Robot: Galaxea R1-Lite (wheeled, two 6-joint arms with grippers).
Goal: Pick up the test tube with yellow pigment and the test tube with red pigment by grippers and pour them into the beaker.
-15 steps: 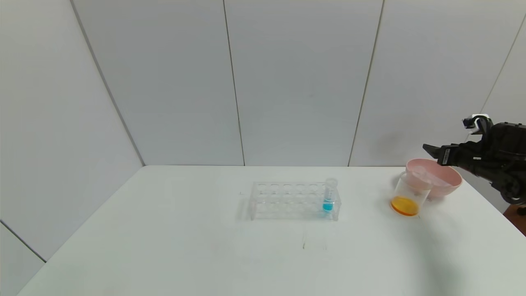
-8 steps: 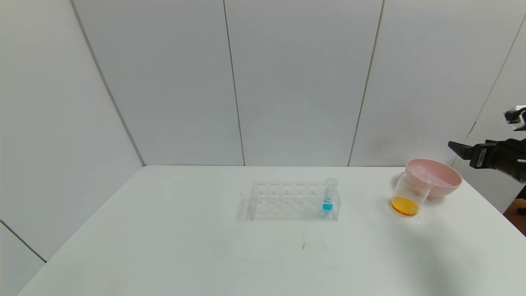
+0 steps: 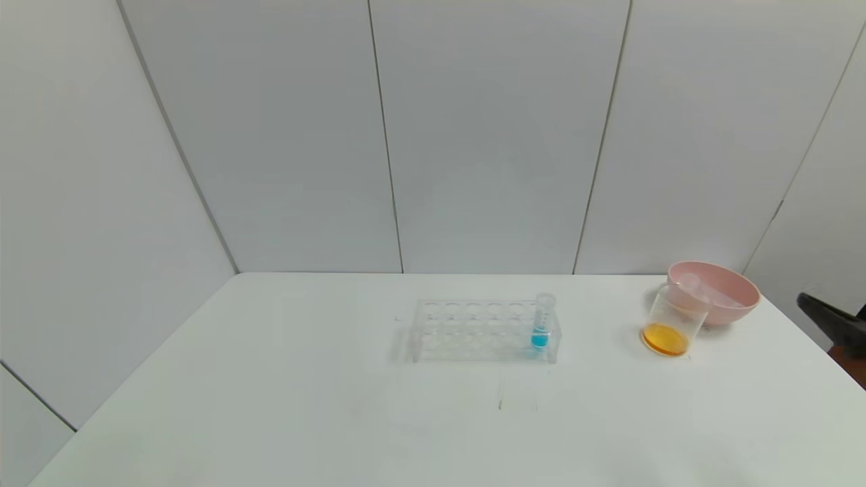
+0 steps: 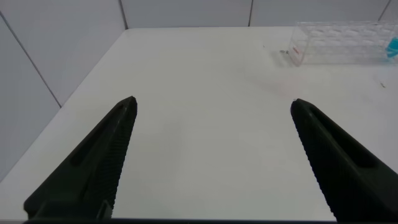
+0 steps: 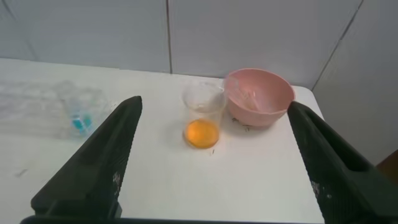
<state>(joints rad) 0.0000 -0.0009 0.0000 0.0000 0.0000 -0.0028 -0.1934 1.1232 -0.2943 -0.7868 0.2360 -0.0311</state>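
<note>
A white table holds a clear tube rack near its middle. Only one tube stands in the rack, at its right end, with blue liquid at the bottom.

Well to the right stands the beaker, holding a shallow pool of orange liquid, which suggests the yellow and red pigments are already poured and mixed. Just behind it, a pink bowl holds what look like clear emptied tubes lying on their sides, apparently discarded there; which tube is which cannot be told.

The right gripper hangs back beyond the table's right edge, fingers spread wide with nothing between them, facing the beaker and bowl. The left gripper waits over the table's left part, fingers likewise spread and empty. The task looks finished.
</note>
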